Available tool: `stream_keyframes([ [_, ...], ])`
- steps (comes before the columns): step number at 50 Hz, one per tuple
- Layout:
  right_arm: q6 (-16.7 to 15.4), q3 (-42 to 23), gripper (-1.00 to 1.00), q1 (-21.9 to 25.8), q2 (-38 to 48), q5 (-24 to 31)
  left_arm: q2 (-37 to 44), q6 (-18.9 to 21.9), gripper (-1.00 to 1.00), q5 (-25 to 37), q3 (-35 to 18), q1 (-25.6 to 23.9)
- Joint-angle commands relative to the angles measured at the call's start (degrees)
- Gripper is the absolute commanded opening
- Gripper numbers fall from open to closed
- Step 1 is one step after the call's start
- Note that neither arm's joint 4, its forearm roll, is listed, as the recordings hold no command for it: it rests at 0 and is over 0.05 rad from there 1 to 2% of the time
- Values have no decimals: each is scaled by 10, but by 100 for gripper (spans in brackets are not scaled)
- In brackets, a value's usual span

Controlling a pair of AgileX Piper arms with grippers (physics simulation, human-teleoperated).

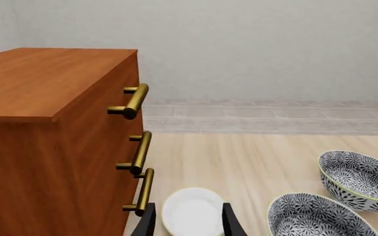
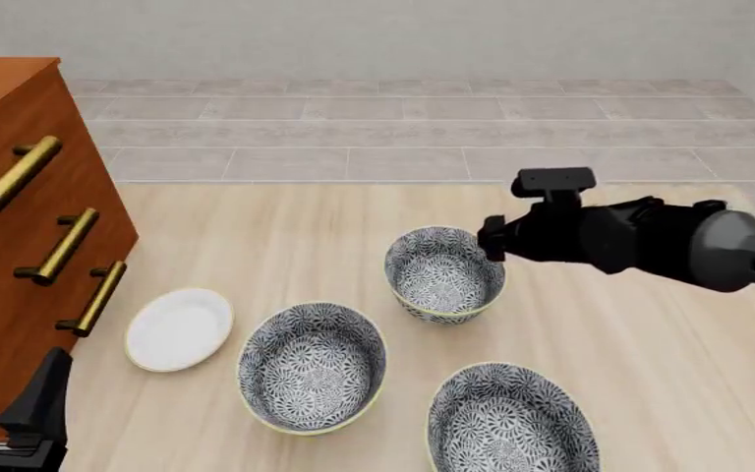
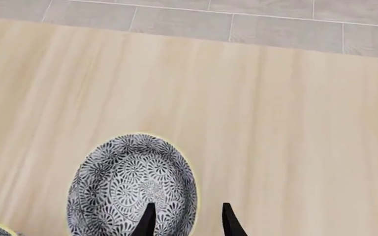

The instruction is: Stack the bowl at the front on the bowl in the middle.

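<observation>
Right gripper (image 3: 185, 219) — fingers apart, holding nothing — hangs over the far bowl's (image 3: 133, 189) rim.

Even, bright, diffuse light fills all three rendered views, with no visible source. Shadows are faint: only a soft darkening under the bowls (image 2: 312, 366) and beside the cabinet (image 2: 11, 246). Its brass handles (image 1: 136, 101) carry mild highlights, without glare. Everything is sharp from front to back, with no blur, grain or bending at the edges.
</observation>
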Motion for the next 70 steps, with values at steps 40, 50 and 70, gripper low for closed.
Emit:
stream_keyframes([
  [40, -13, 26, 100, -2, 90, -67, 0, 0, 100, 0, 0, 0],
  [50, -15, 34, 100, 0, 101, -80, 0, 0, 100, 0, 0, 0],
  [70, -20, 46, 100, 4, 114, -98, 0, 0, 100, 0, 0, 0],
])
